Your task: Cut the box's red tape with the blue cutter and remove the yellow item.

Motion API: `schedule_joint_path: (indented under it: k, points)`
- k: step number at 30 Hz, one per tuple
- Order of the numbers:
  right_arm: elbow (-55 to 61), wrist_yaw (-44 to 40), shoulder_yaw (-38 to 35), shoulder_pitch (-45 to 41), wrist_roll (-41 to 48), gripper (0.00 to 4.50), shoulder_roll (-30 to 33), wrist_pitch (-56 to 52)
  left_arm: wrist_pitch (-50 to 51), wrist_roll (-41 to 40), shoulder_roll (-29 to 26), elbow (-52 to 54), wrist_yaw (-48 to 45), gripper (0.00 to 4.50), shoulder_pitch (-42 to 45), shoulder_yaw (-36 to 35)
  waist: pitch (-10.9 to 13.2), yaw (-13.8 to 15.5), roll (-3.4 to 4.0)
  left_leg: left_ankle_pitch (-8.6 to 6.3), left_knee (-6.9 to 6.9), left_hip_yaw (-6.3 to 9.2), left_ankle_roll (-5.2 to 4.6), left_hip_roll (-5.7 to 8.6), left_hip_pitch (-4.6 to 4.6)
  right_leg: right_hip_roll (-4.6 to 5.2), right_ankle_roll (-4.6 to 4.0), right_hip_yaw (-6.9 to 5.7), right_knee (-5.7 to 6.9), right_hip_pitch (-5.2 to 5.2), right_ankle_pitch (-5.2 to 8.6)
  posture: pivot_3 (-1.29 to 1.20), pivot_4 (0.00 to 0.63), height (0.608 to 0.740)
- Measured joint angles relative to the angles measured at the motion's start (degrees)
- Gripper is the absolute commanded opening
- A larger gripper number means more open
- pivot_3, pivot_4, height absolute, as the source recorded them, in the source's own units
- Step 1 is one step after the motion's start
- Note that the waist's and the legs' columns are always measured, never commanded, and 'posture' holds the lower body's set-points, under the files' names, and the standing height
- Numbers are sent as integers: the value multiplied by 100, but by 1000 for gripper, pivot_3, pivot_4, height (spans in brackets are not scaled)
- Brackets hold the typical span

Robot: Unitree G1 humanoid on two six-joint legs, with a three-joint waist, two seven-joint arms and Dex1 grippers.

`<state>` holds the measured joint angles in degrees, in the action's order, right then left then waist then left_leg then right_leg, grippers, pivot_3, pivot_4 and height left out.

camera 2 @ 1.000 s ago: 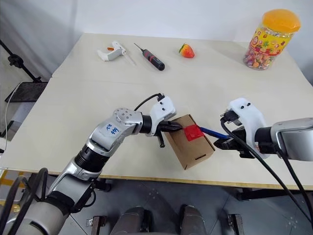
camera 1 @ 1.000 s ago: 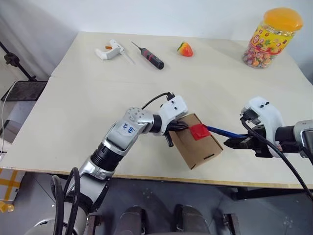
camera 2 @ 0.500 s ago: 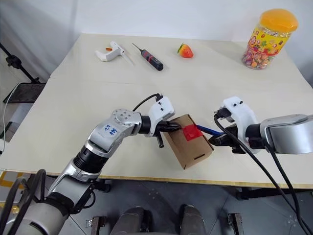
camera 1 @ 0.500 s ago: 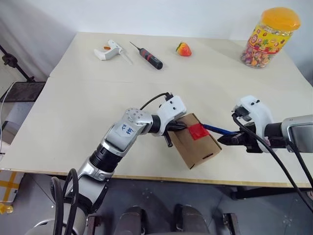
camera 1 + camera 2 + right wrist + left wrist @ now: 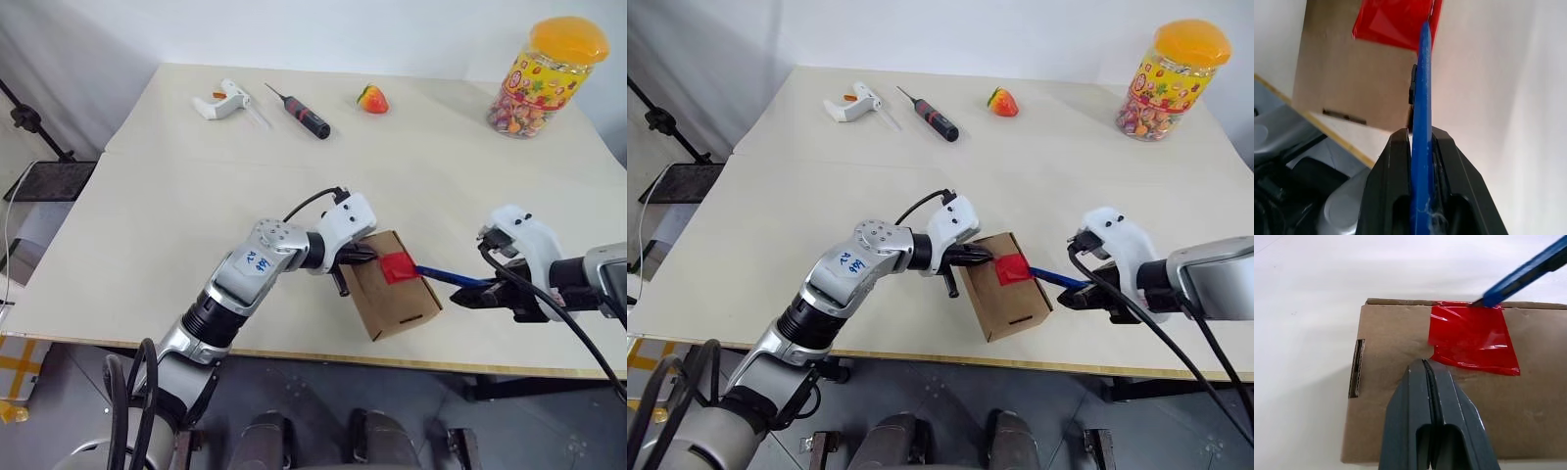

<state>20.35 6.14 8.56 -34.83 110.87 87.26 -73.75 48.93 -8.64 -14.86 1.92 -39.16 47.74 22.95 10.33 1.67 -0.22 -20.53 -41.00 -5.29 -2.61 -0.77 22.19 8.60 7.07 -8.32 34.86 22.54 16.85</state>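
Observation:
The brown box [image 5: 400,305] lies tilted near the table's front edge, with the red tape [image 5: 398,266] across its top seam. My left gripper [image 5: 364,255] is shut, and its fingertips [image 5: 1425,364] press on the box top just beside the tape [image 5: 1474,340]. My right gripper [image 5: 475,294] is to the right of the box, shut on the blue cutter [image 5: 446,277]. The cutter's tip [image 5: 1528,269] touches the tape's far edge at the box rim. The yellow item is hidden.
A white glue gun [image 5: 219,100], a black-and-red screwdriver [image 5: 299,112] and a strawberry toy [image 5: 371,99] lie along the table's far side. A yellow-lidded candy jar [image 5: 544,73] stands at the far right. The table's front edge [image 5: 294,354] runs just below the box.
My right gripper pushed the cutter in toward the tape half a second ago, then drew back to the right. The left gripper stayed put, but the box turned slightly.

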Motion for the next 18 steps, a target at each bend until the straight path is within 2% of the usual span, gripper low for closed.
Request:
schedule_joint_path:
  k: [6,12,14,18]
  points:
    - [83,-262,-122,201,2,128,272,-14,0,0,22,-13,26,0,0,-6,0,5,0,0,0,1,0,0,1,1,0,-1,-2,0,0,0,150,740]
    - [330,-907,-617,720,2,128,926,-254,0,0,27,-14,79,0,-7,-12,0,0,1,-1,1,3,0,-3,0,6,-3,0,-8,-2,-2,0,150,740]
    - [372,-1231,-899,845,-134,128,1013,-390,-8,0,28,-25,87,0,-8,-15,0,2,1,-1,1,4,0,-3,1,7,-4,0,-11,-3,-3,0,150,740]
    - [327,-1966,-2040,971,-655,128,814,-722,-89,2,26,-97,87,0,-5,-34,0,3,0,-2,0,7,1,-8,1,9,-7,0,-15,-7,-6,0,150,740]
